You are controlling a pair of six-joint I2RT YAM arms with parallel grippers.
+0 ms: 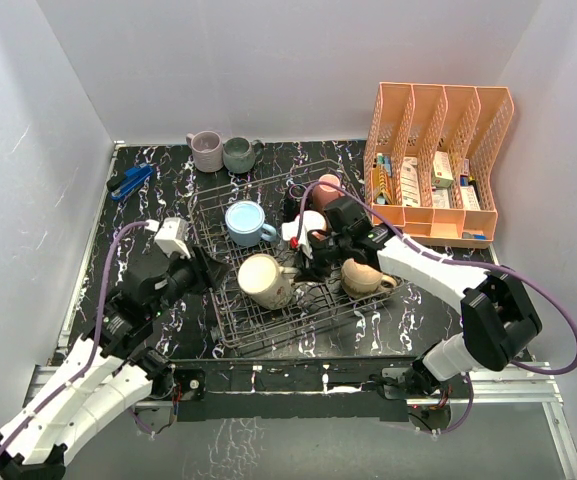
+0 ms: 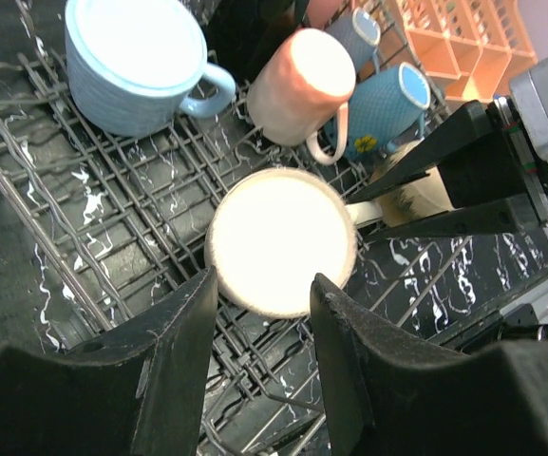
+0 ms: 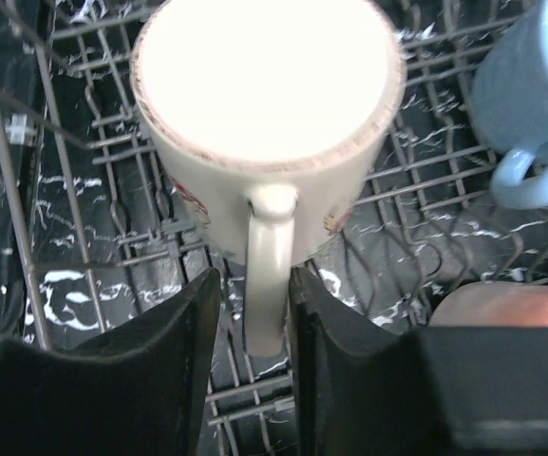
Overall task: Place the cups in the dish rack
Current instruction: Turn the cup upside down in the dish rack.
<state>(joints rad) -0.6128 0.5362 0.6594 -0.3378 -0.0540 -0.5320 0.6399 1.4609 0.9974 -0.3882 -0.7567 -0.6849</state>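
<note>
Right pincer [image 3: 253, 285] loosely straddles the cream mug [image 3: 264, 85] handle in the dish rack [image 1: 220, 322], not clamped yet; left pincer [image 2: 264, 283] hangs released above.

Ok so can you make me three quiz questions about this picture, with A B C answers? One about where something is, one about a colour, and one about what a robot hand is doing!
1. Where is the mauve mug?
A. On the table behind the dish rack
B. Inside the dish rack
C. On top of another mug

2. What colour is the mug whose handle sits between the right gripper fingers?
A. Black
B. Cream
C. Teal

3. What is the left gripper doing?
A. Shut on a mug
B. Shut on nothing
C. Open, holding nothing

Answers:
1 A, since it stands outside the wires at the far edge.
2 B, since the cream mug fills the right wrist view.
3 C, since its fingers are spread apart with nothing between them.
</note>
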